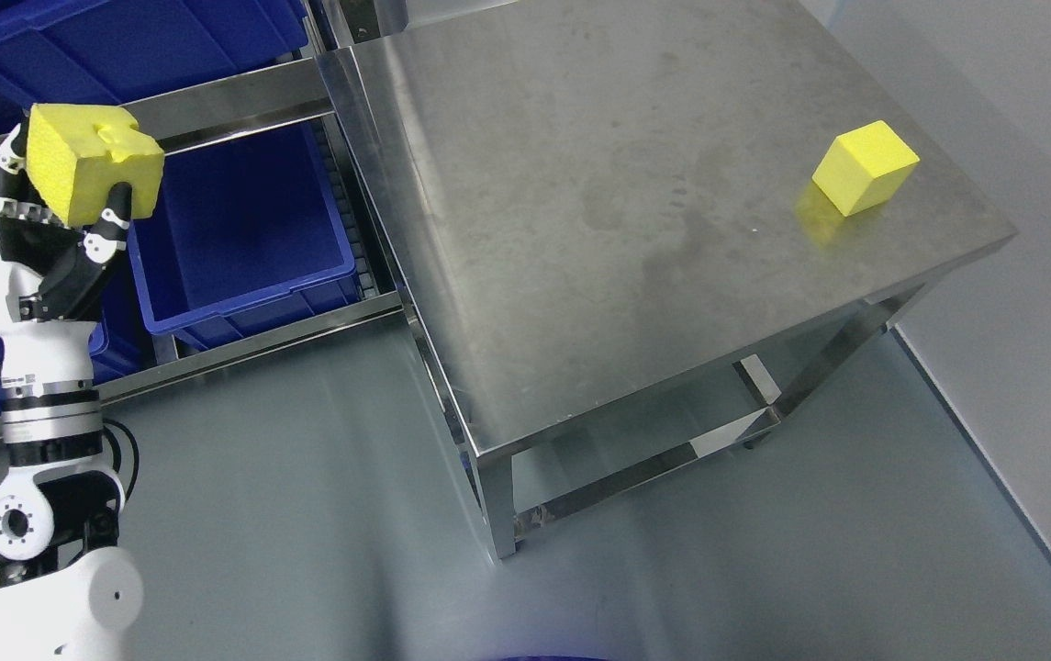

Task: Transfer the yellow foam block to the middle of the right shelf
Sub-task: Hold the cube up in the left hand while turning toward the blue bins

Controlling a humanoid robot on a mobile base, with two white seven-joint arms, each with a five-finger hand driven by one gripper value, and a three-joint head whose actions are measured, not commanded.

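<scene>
Up at the far left, the left hand (48, 216) is raised with its fingers (112, 225) curled around a yellow foam block (94, 170) — the block is pinched from the left and the front, its top showing a notch and its porous faces a rough, spongy grain. It hangs in front of the steel shelf rail (213, 101), over an open blue bin (240, 229) of smooth plastic. The rack's edge meets the left edge of the surface (580, 229), a brushed, smudged steel top with square corners and a lower frame beneath. Near the surface's right edge, close to the near right corner, sits a second yellow cube (865, 167), crisp-edged and alone — the rest of the top lies bare. Grey floor (305, 514) opens wide below the arm and in front of the surface.
</scene>
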